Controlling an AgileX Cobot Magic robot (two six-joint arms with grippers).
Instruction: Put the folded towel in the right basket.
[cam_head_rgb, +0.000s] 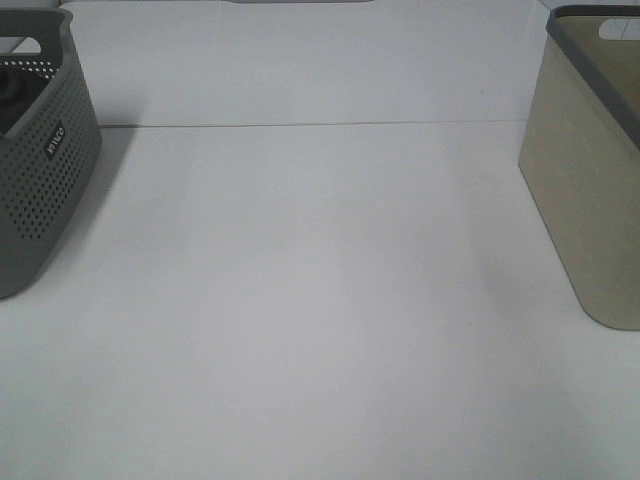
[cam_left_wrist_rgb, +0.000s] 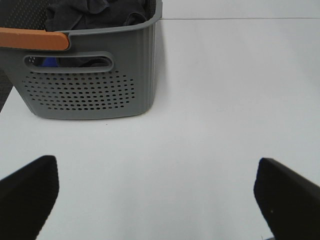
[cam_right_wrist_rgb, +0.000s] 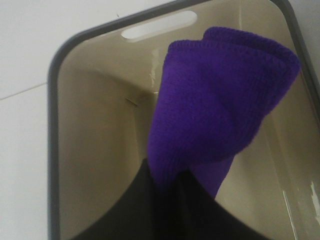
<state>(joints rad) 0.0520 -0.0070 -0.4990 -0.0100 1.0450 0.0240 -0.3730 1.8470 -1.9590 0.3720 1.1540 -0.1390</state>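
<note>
In the right wrist view my right gripper is shut on a folded purple towel and holds it over the open inside of the beige right basket, which has a dark grey rim. That basket also shows at the right edge of the exterior high view. My left gripper is open and empty, well above the white table, a short way from the grey perforated left basket. Neither arm shows in the exterior high view.
The grey left basket stands at the left edge and holds dark cloth; it has an orange handle. A white table lies between the two baskets, with a seam line across the back.
</note>
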